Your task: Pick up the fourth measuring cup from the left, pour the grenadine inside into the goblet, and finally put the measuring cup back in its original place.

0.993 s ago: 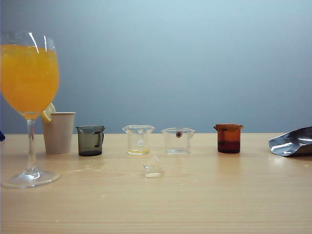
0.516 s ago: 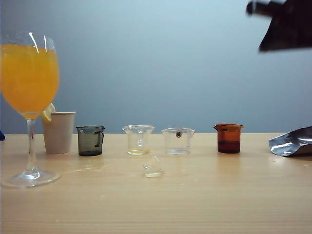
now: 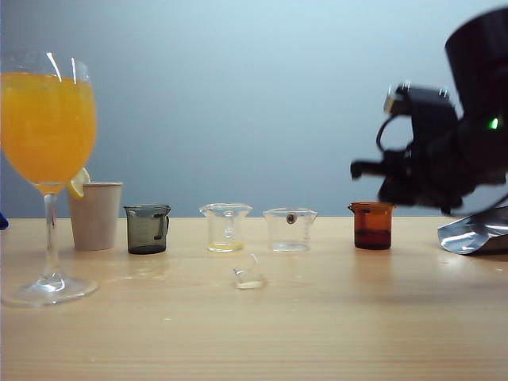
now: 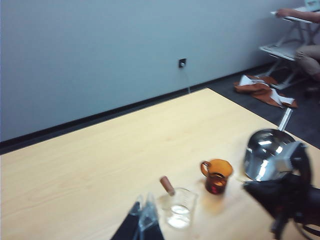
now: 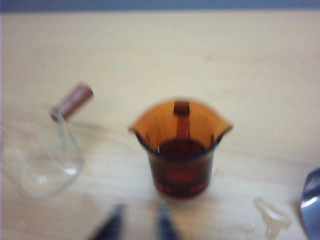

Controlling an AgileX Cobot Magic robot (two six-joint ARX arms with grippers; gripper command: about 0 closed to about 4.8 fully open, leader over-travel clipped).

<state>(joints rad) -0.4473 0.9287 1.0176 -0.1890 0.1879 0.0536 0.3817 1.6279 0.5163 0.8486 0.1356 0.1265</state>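
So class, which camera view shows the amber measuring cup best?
The right wrist view: the amber measuring cup fills the middle, red liquid visible inside. The exterior view shows it small beside the right hand; the left wrist view, small and distant.

Even soft lighting, faint shadows; right wrist view blurred, right hand (image 5: 140,225) out of focus; exterior sharp.

The right arm hangs in the air at the right side of the exterior view, its black wrist tilted down and its right gripper (image 5: 140,225) showing two dark fingertips a narrow gap apart. The left gripper (image 4: 142,220) shows only blurred finger ends, shut on nothing.
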